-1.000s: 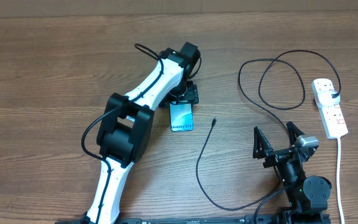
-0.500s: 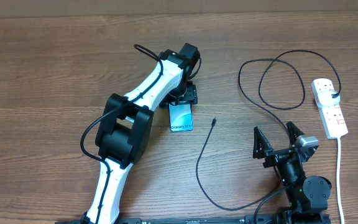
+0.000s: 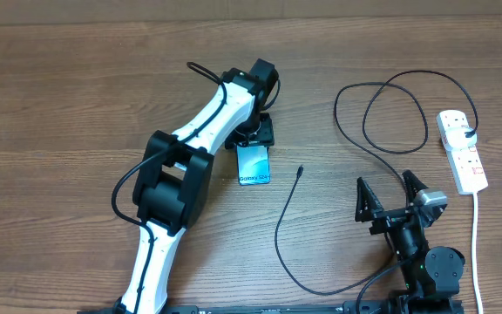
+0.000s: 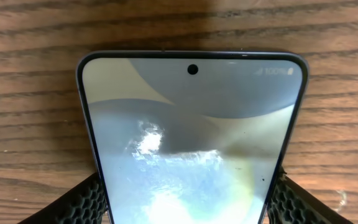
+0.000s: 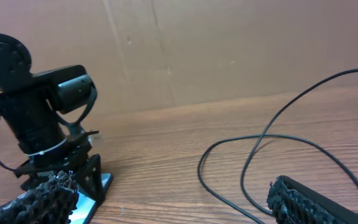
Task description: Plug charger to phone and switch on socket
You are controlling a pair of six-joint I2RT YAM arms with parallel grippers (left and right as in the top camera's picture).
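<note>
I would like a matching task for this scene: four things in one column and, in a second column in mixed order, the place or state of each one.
Things:
1. phone
2. charger tip
3. socket
4. right gripper

Places or states:
A. open, holding nothing
B. far right in the overhead view, with a black plug in it
C. between the fingers of the left gripper
D. lying free, apart from both grippers, to the right of the phone

Pairs: 1-C, 2-D, 3-B, 4-A
</note>
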